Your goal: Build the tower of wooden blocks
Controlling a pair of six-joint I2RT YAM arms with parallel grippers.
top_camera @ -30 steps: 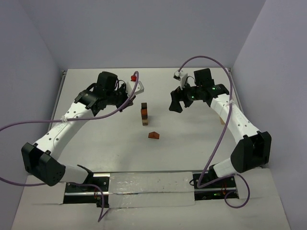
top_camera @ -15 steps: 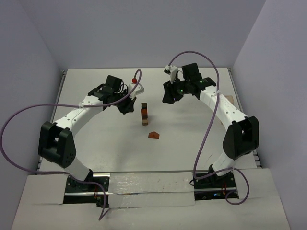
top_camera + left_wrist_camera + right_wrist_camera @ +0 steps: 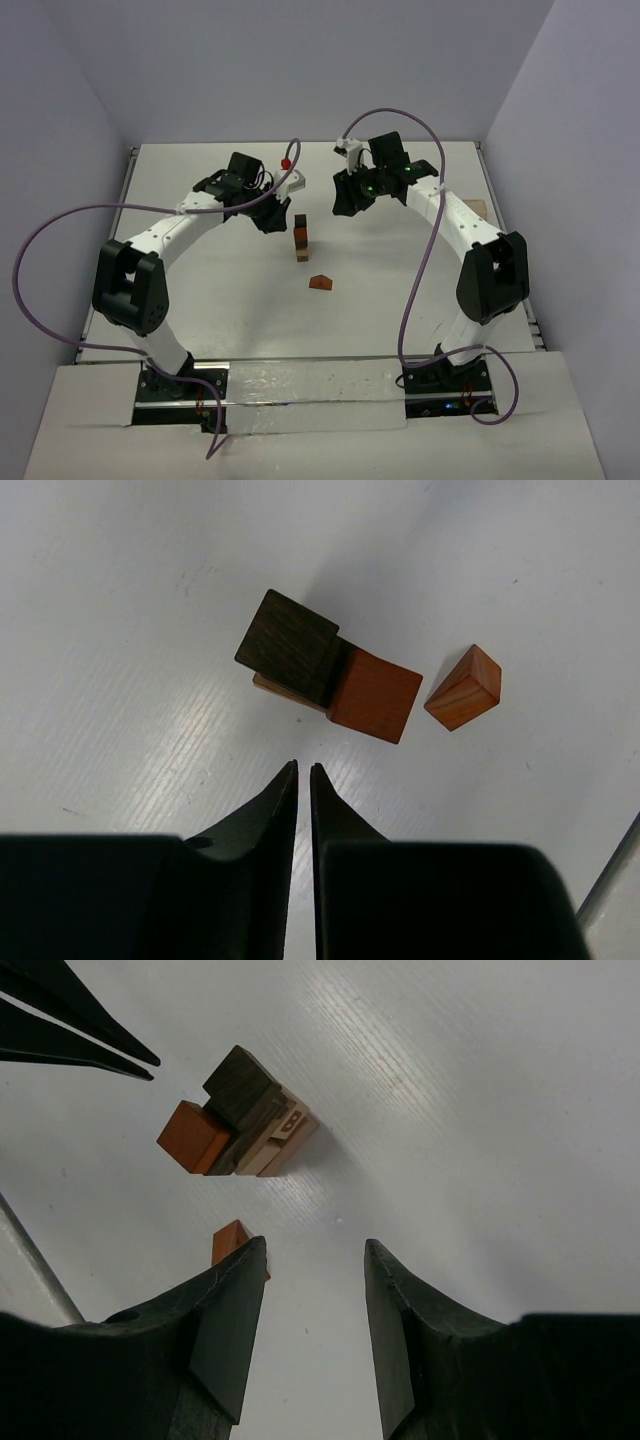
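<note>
The wood block tower [image 3: 301, 237] stands upright mid-table, a dark block on top of reddish and tan blocks; it also shows in the left wrist view [image 3: 325, 670] and the right wrist view [image 3: 240, 1115]. A loose reddish wedge [image 3: 320, 283] lies in front of it, also in the left wrist view [image 3: 463, 687] and partly behind a finger in the right wrist view [image 3: 230, 1242]. My left gripper [image 3: 277, 220] hovers just left of the tower, shut and empty [image 3: 303, 770]. My right gripper [image 3: 345, 203] hovers to the tower's right, open and empty [image 3: 315, 1245].
A light wooden box [image 3: 474, 208] sits at the table's right edge, mostly behind the right arm. Purple cables loop over both arms. Walls close in the table at the back and sides.
Both grippers have moved inward toward the tower: the left one rightward, the right one leftward and toward the back. The tower and the wedge have not moved.
</note>
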